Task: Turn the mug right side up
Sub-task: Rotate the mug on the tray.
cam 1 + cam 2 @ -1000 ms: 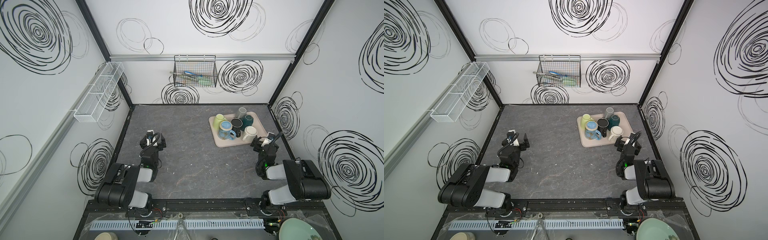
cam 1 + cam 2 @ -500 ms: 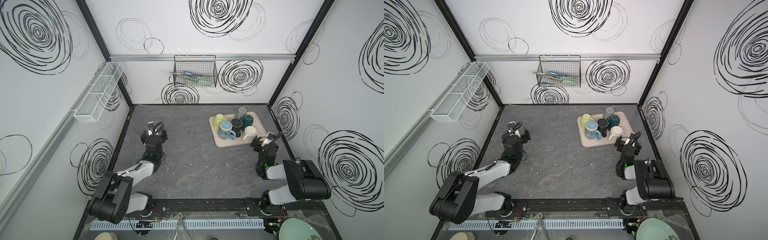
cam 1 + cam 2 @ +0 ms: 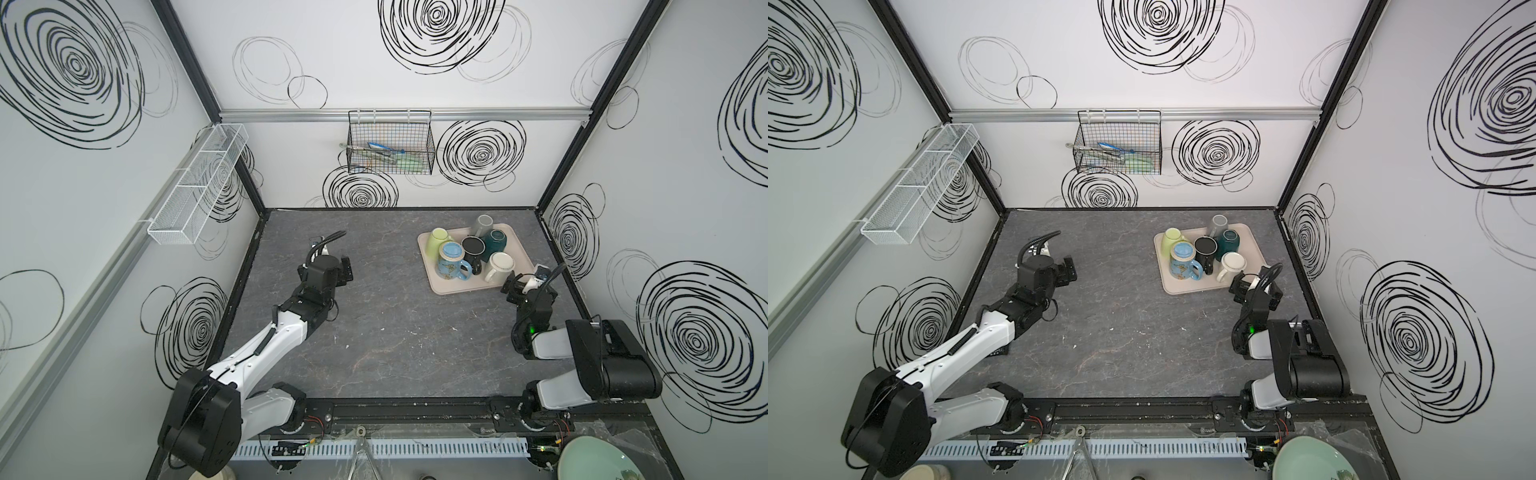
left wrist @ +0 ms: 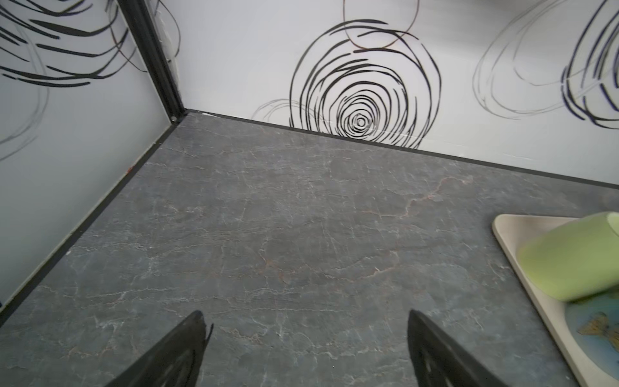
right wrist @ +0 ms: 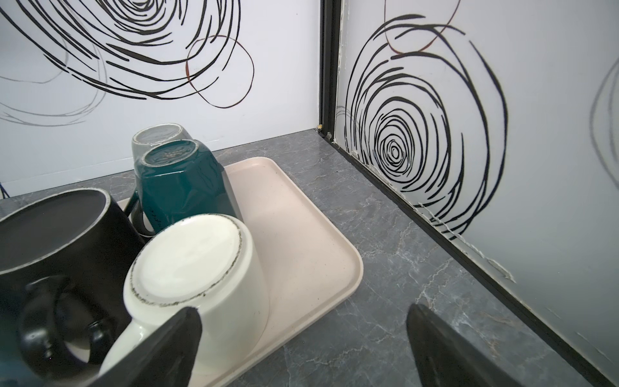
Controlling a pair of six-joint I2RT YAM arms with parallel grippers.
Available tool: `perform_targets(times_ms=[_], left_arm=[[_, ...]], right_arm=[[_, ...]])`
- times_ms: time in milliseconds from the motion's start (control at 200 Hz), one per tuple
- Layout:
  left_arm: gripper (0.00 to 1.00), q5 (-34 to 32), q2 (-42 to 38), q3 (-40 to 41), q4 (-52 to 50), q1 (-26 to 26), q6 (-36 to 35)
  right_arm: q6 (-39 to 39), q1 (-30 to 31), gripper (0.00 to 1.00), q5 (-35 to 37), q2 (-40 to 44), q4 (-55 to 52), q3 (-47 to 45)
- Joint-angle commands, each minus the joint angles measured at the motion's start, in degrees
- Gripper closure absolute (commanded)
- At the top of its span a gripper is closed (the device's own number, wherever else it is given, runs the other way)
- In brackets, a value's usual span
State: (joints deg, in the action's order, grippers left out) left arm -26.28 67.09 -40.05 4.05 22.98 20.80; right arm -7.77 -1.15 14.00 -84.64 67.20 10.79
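A beige tray at the back right carries several mugs. The white mug, teal mug, grey mug and pale blue mug stand upside down. The black mug and the green mug stand upside down too. My right gripper is open at the tray's near right corner, with one fingertip beside the white mug, holding nothing. My left gripper is open and empty over bare table, left of the tray and green mug.
On the back wall hangs a black wire basket with utensils. A white mesh shelf is fixed to the left wall. A green bowl sits outside the front right corner. The right wall runs close beside my right gripper.
My left arm has stretched out from its folded pose at the front left, carrying its open gripper farther back and toward the middle. The right arm and the mugs have not moved.
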Motion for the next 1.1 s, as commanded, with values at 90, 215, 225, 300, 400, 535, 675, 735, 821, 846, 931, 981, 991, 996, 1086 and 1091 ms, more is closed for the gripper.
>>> perform_targets(times_ms=[90,215,225,300,400,535,675,735,821,846,931,981,991,996,1086,1091], left_arm=[[0.04,-2.61,-4.76,3.0,-2.48,8.45,3.45],[0.04,2.95,-8.07,6.72,-1.65,9.32,7.33],[0.04,3.44,-8.32,6.96,-1.52,9.35,7.37],[0.04,5.8,-10.27,7.91,-2.1,9.93,7.15],[0.04,3.32,-12.5,9.38,-2.3,12.01,6.51],[0.04,-0.08,-14.27,12.03,0.73,15.93,3.99],[0.04,-4.59,-16.34,15.2,4.15,20.26,-1.18],[0.04,-5.28,-17.36,16.87,6.51,21.11,-3.14],[0.04,-5.0,-18.99,17.67,7.06,21.13,-3.62],[0.04,-4.79,-19.43,18.03,7.48,21.19,-3.75],[0.04,-4.43,-20.89,19.33,8.53,21.23,-3.92],[0.04,-4.7,-21.52,19.87,8.87,21.21,-3.92],[0.04,-4.78,-21.51,19.91,8.87,21.22,-3.92],[0.04,-4.76,-21.54,19.96,8.87,21.22,-3.88],[0.04,-4.26,-21.24,20.32,9.42,21.23,-3.58],[0.04,-4.19,-21.22,20.34,9.5,21.23,-3.53]], right_arm=[[-0.58,-0.01,0.0,0.51,0.92,1.05,0.55],[-0.58,-0.13,0.0,0.49,0.92,0.95,0.51],[-0.54,-0.05,0.0,0.5,1.0,1.04,0.5],[-0.47,0.09,0.0,0.67,1.15,1.49,0.19],[-0.28,0.48,0.0,1.36,1.3,1.59,0.11],[2.48,3.97,0.0,5.93,2.1,6.56,-2.5],[2.66,4.24,0.0,5.62,2.61,6.58,-2.88],[2.45,3.7,0.0,4.82,2.45,5.04,-1.98],[2.16,3.05,0.0,3.41,2.44,2.87,-0.84],[2.15,2.92,0.0,3.0,2.5,2.47,-0.62],[3.57,2.87,0.0,2.88,4.29,2.01,-0.6],[3.58,4.23,0.0,9.14,8.21,-0.72,0.57],[2.99,4.64,0.0,10.35,9.46,-2.9,1.02],[2.7,4.74,0.0,10.75,9.96,-4.29,1.27],[-2.7,3.37,0.0,4.14,16.43,-18.4,5.51],[-3.09,3.31,0.0,3.77,16.57,-18.85,5.76]])
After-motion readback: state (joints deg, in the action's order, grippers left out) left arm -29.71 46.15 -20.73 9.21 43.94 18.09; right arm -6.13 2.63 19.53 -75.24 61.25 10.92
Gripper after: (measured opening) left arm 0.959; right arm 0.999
